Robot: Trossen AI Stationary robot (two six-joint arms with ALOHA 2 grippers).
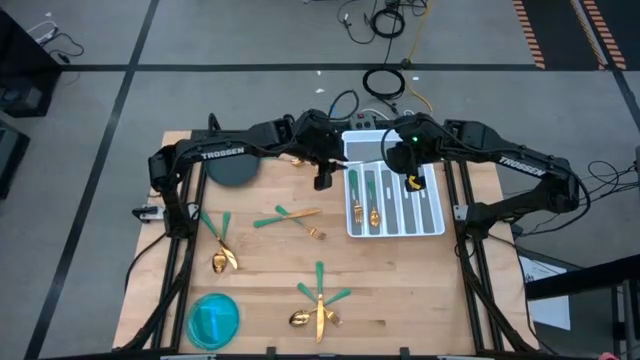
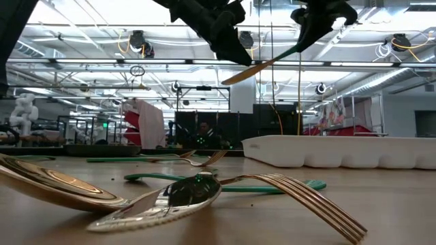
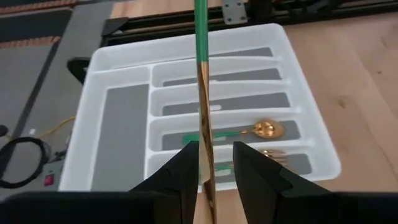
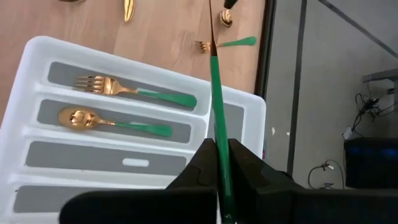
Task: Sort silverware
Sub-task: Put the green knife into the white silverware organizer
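Observation:
A knife (image 2: 255,67) with a gold blade and a slim green handle hangs in the air above the white compartmented tray (image 1: 432,222). My right gripper (image 4: 219,155) is shut on its handle. My left gripper (image 3: 214,168) stands open at the tray's left side, with the knife's blade (image 3: 205,149) running edge-on between its fingers. A fork (image 4: 102,84) and a spoon (image 4: 78,117) each lie in a compartment of their own. More silverware lies in loose groups on the wooden table (image 1: 220,250), (image 1: 292,216), (image 1: 320,300). My right gripper pinches the knife's green handle (image 4: 215,127) between its two fingers, at its free end. It comes slanting down from above, and the handle runs on outward in line with the fingers. The knife is lifted clear and tilted, blade end lower (image 2: 235,76). My left gripper: the blade passes close to one finger (image 3: 186,171); I cannot tell whether they touch.
A dark round plate (image 1: 232,170) sits at the table's far left, and a blue round dish (image 1: 213,320) at the near left corner. In the low view a spoon (image 2: 170,197) and a fork (image 2: 300,194) lie right in front of the camera.

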